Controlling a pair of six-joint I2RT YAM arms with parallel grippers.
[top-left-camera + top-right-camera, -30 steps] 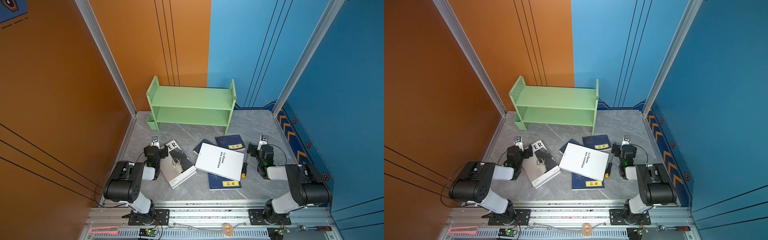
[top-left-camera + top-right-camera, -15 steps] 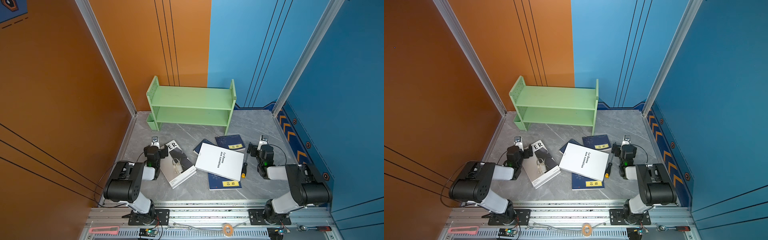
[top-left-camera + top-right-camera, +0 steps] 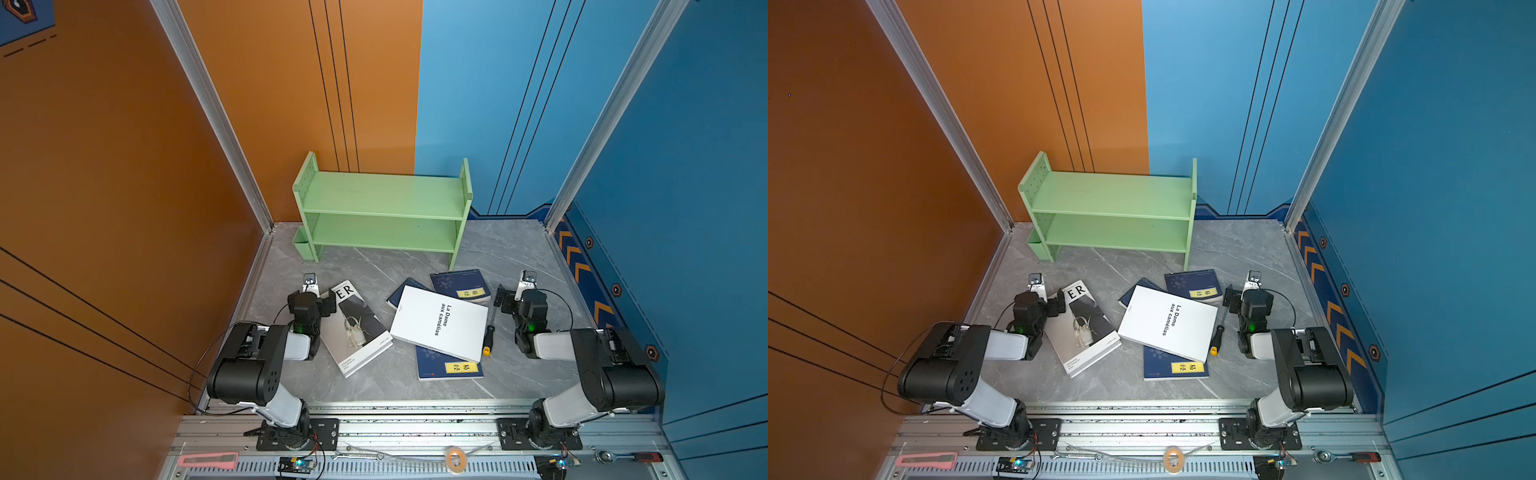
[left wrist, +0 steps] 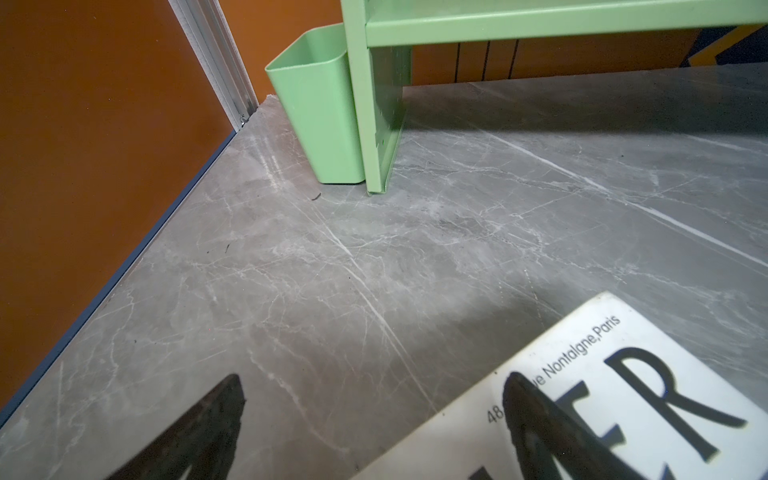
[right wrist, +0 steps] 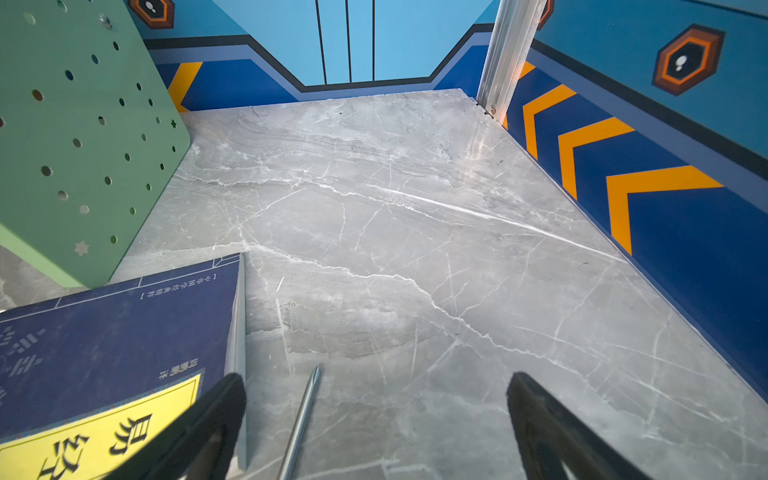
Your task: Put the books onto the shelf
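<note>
Mid-frame, green shelf [image 3: 382,195] and side bin [image 3: 301,245] look bare; left end effector [image 4: 374,390] and right end effector [image 5: 374,386] gape, empty.

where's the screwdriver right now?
In both top views the screwdriver lies on the table right of centre, between the white book and the right gripper, tip toward the shelf.

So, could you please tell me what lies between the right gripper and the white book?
A screwdriver lies between the right gripper and the white book, as both top views show.
</note>
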